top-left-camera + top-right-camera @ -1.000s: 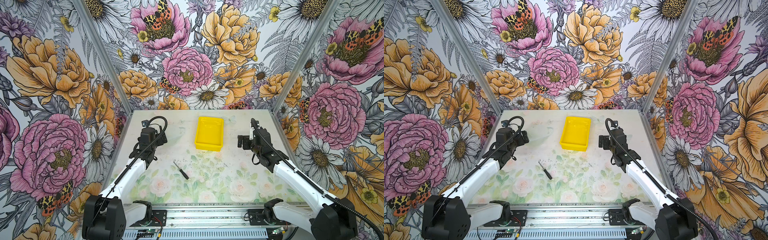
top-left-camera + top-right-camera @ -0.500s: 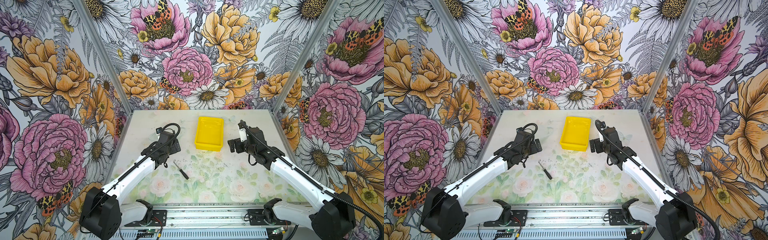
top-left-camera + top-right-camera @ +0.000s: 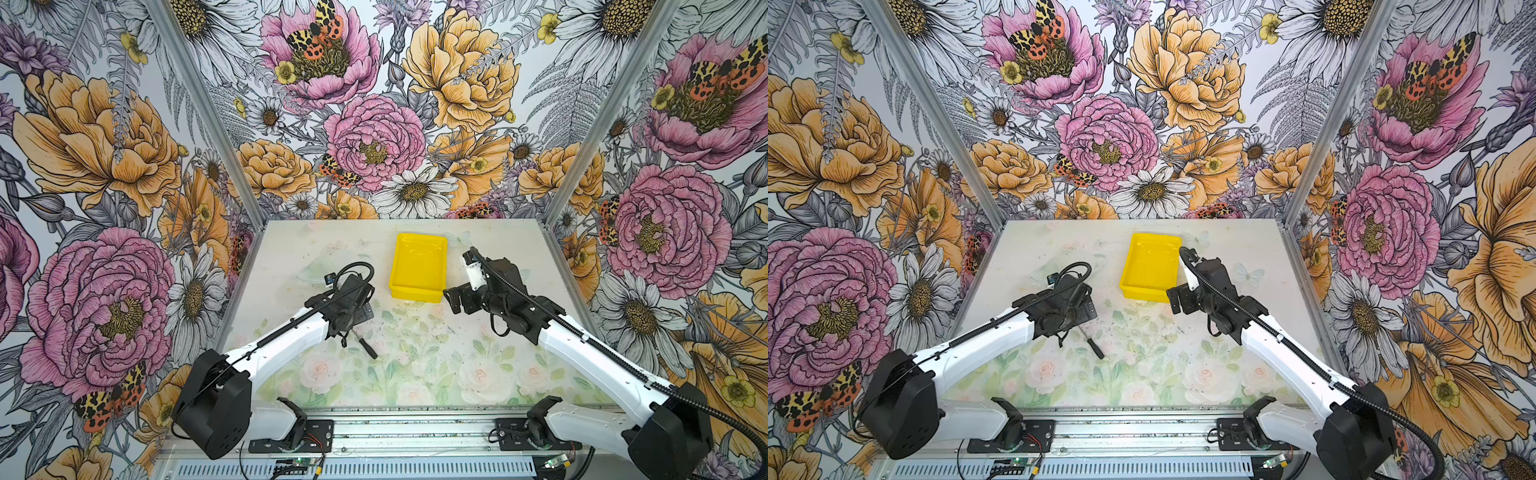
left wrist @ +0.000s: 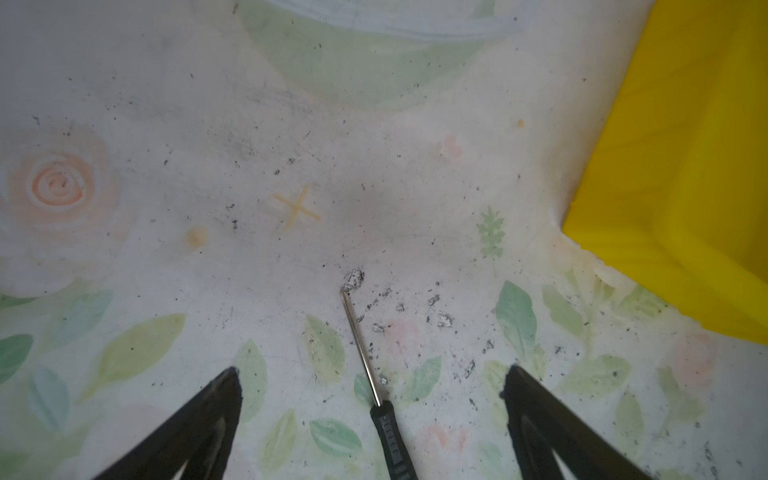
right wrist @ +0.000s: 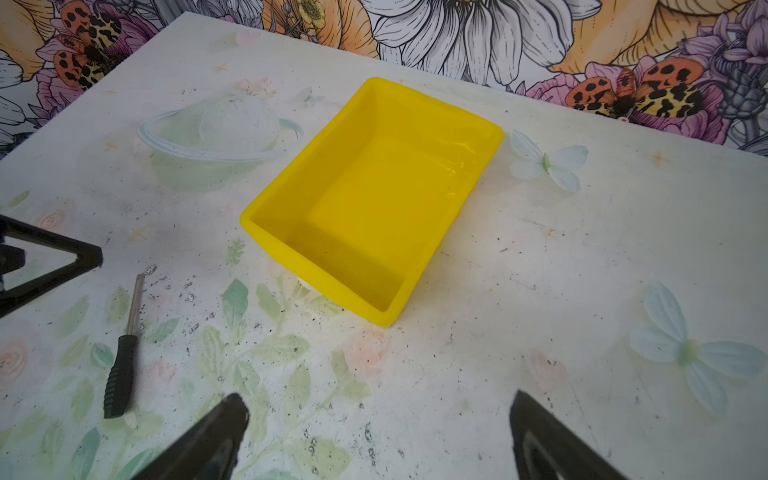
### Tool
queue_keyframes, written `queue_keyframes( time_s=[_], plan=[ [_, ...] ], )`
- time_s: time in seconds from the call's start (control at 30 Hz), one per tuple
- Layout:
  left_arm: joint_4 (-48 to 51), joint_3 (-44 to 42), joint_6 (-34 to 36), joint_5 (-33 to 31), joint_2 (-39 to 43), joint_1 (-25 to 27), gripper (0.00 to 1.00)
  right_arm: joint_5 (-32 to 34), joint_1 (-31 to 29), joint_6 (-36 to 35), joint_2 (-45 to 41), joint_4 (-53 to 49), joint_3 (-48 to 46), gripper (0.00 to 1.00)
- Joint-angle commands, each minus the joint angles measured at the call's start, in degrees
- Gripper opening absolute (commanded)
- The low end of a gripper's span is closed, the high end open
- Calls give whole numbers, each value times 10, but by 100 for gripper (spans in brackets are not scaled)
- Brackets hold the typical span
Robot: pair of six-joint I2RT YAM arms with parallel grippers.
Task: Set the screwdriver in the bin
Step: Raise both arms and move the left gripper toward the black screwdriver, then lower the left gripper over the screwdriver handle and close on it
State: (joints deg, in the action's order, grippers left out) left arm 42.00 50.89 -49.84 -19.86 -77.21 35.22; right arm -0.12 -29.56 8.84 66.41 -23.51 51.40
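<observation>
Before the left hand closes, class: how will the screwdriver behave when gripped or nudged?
Probably stiff: the screwdriver has a thin metal shaft. Slim and round, it may roll if nudged. The ribbed handle likely grips better than the smooth shaft.

We see a bright yellow rectangular plastic bin (image 5: 340, 266) — smooth and glossy, with wet-looking highlights on its inner floor. The small slim screwdriver (image 5: 124, 349) pairs a black ribbed handle, matt like plastic or rubber, with a thin polished metal shaft that glints. The pale flower-printed worktop (image 5: 540, 291) looks matt, scuffed and peppered with dark grit. The left gripper (image 4: 370, 369) has black fingers (image 4: 203, 411) of dull hard plastic. The white arm shells (image 3: 286, 345) look smooth and faintly shiny — the silver base rail (image 3: 415, 428) is bare metal.
</observation>
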Motion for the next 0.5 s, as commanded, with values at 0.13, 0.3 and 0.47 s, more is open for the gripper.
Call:
queue_keyframes(
  time_s=[0.13, 0.3, 0.47],
  plan=[
    [43, 1, -90, 8, -16, 48, 99, -23, -10, -29, -1, 0, 8, 99],
    [43, 3, -125, 1, -39, 80, 98, -33, -12, -41, -12, 1, 5, 99],
    [42, 10, -151, 2, -72, 103, 93, -38, -12, -53, -14, 1, -1, 99]
  ],
)
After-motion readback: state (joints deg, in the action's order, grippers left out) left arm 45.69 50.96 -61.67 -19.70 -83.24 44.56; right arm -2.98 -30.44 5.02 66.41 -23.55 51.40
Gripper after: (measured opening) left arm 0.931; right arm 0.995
